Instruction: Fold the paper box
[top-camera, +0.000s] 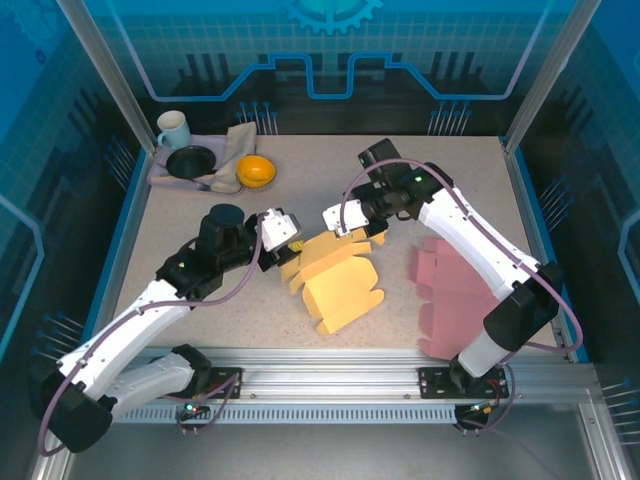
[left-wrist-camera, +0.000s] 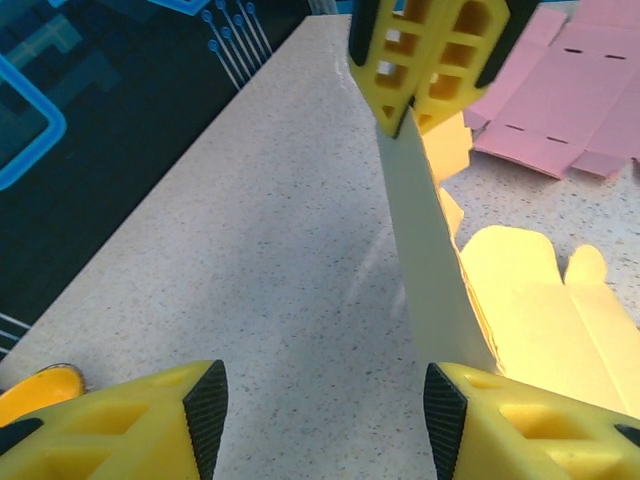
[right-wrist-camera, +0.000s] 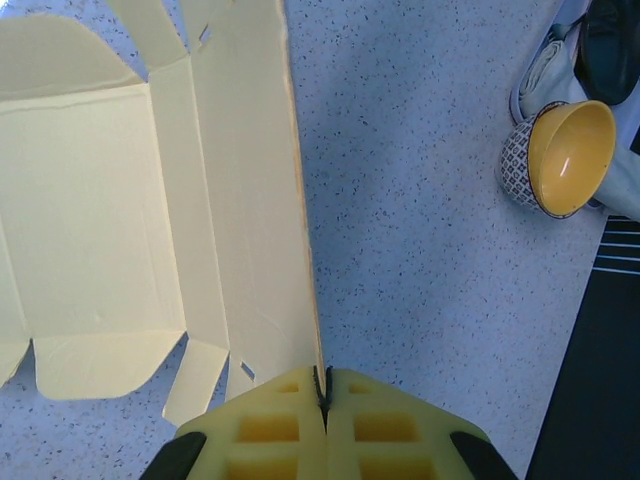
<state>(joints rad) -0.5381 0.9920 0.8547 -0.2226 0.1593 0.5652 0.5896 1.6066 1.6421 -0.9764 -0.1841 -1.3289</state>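
The yellow paper box (top-camera: 335, 280) lies unfolded on the table's middle, its far panel lifted upright. My right gripper (top-camera: 352, 226) is shut on the top edge of that raised panel (right-wrist-camera: 262, 200), whose edge runs straight into the closed fingertips (right-wrist-camera: 322, 392). The flat part of the box (right-wrist-camera: 90, 220) spreads to the left in the right wrist view. My left gripper (top-camera: 281, 238) stands open just left of the box, nothing between its pads (left-wrist-camera: 208, 405). In the left wrist view the raised panel (left-wrist-camera: 425, 270) stands by the right pad, held from above by the right gripper (left-wrist-camera: 430, 50).
A flat pink paper box (top-camera: 455, 290) lies at the table's right. At the back left sit a cup (top-camera: 173, 128), a black bowl (top-camera: 191, 162), a cloth (top-camera: 233, 152) and a yellow bowl (top-camera: 256, 171).
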